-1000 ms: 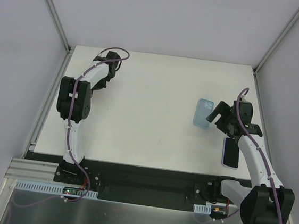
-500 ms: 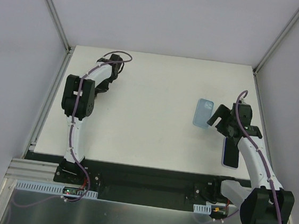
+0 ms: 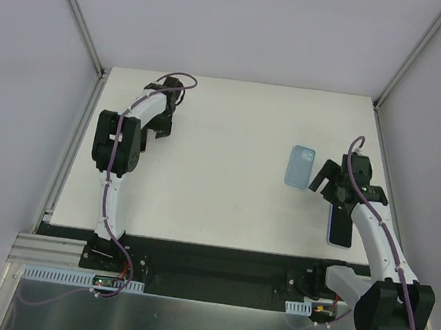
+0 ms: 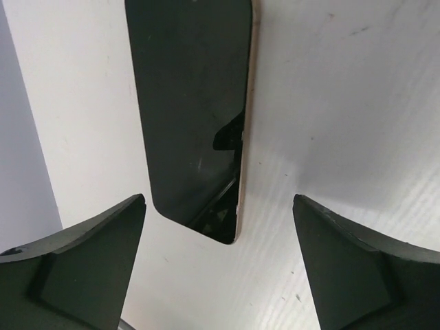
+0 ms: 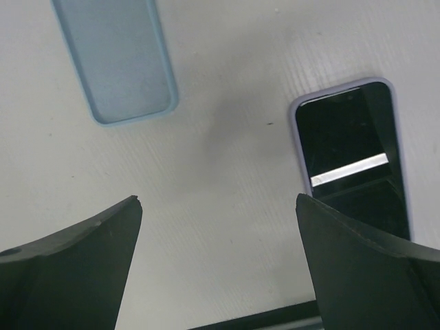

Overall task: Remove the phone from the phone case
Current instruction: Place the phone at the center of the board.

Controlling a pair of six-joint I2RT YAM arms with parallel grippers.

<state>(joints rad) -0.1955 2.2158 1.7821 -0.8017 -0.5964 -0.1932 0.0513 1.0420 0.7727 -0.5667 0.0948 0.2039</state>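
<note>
So the cased phone [image 5: 352, 155] lies ahead-right of the open right gripper [image 5: 217, 201], long axis pointing away. The left gripper [image 4: 218, 199], open too, is far off.

White table [image 5: 227, 179]: at eleven o'clock in the right wrist view, a pale blue case [image 5: 113, 58]; at three o'clock, a black-screened phone [image 5: 354, 165] rimmed in lavender. In the left wrist view, a second phone [image 4: 192, 103], glossy black, gold-edged.
</note>
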